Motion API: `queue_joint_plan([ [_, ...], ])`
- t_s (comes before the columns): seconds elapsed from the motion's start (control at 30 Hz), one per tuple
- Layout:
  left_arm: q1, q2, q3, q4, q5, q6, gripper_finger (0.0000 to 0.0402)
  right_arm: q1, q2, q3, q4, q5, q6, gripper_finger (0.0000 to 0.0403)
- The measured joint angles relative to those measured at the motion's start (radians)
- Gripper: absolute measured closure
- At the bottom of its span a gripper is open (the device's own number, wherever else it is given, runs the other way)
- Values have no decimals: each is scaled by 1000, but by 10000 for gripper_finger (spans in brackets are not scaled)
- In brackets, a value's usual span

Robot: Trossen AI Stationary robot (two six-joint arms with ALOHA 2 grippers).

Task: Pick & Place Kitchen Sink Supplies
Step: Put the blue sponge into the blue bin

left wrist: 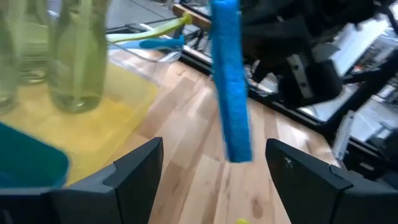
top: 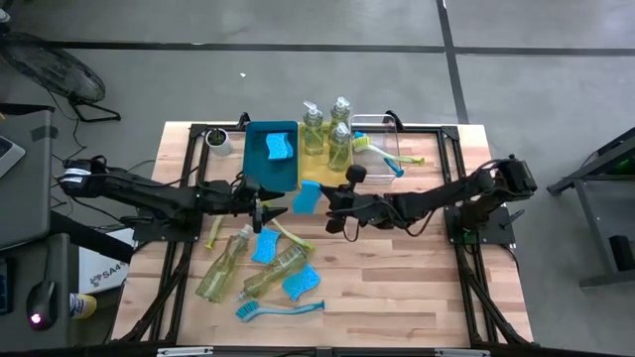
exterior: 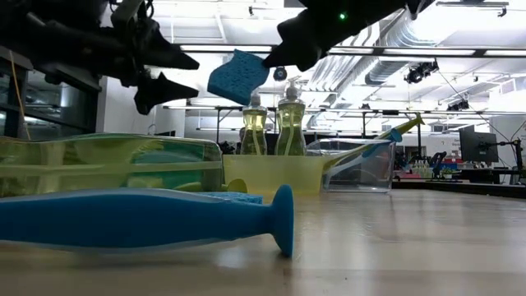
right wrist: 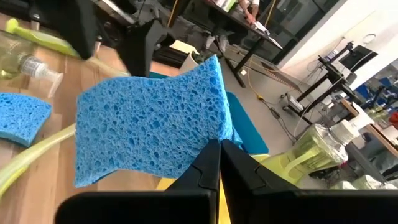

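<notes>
Above the middle of the wooden table [top: 397,288], right gripper [right wrist: 219,149] pinched shut on one edge of a bright-blue wavy-edged sponge [right wrist: 149,127], held up in the air well clear of the boards. Facing it, left gripper [left wrist: 214,171] with fingers spread wide and holding nothing, the same sponge hanging edge-on in the gap ahead of them, touching neither finger.

Likely a handover between the arms. Risk from here: only a narrow strip of soft foam in the pinch, so any knock from the left fingers could twist or pull it loose and drop it onto the clutter below. Equal risk if the right fingers part before the left ones close.

Just beyond the sponge, a teal rectangular tray [top: 268,174] already carrying another blue sponge [top: 279,148], and beside it a pale yellow tray [top: 322,171] with three clear pump bottles of yellowish-green soap [top: 339,147] standing upright. Nearer the front edge, more sponges, two pump bottles lying on their sides [top: 224,263] and a blue long-handled dish brush [top: 278,308] not yet sorted.
</notes>
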Motion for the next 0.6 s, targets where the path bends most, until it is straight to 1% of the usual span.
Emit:
queue_joint_plan([
  [0.1,-3,40,0,48,9,1,122,-17,0,0,6,-31,-5,403],
  [0.23,-2,81,0,78,-12,-2,122,-23,0,0,5,-43,-6,403],
  [0.4,-2,133,0,179,-16,-5,122,-27,5,0,8,-85,-9,403],
  [0.6,-2,164,0,200,-23,-12,122,-41,30,0,31,-105,-18,403],
])
